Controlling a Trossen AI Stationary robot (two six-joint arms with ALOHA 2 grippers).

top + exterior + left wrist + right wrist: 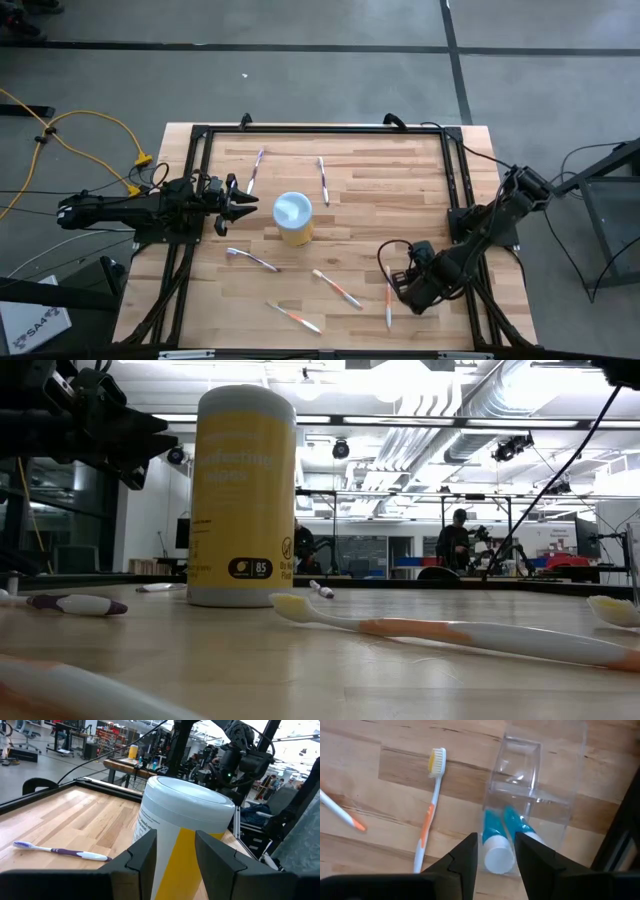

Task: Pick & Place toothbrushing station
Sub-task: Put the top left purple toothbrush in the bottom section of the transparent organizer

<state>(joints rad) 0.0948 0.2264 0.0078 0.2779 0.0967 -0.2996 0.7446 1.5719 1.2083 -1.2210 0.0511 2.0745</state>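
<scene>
A clear plastic holder (530,775) stands on the wooden table under my right gripper (496,840), which points down; the gripper (412,290) hides the holder in the high view. Two teal bottles (495,827) with white caps stand in it. The open fingers flank the nearer bottle's cap. An orange-and-white toothbrush (427,815) lies flat beside the holder. Other toothbrushes (252,260) lie scattered on the table. My left gripper (175,855) hangs level and open at the table's left, short of a yellow wipes canister (293,218). My right gripper comes from above, pointing down, with one finger on each side of the nearer bottle's white cap (498,860). Whether the fingers touch the cap I cannot tell. The bottle stands upright in the holder.
The yellow canister (245,495) with its white lid stands upright mid-table. Toothbrushes lie at the far side (256,170) (323,180) and near the front edge (293,316) (336,288) (389,300). A black frame (455,170) rims the table.
</scene>
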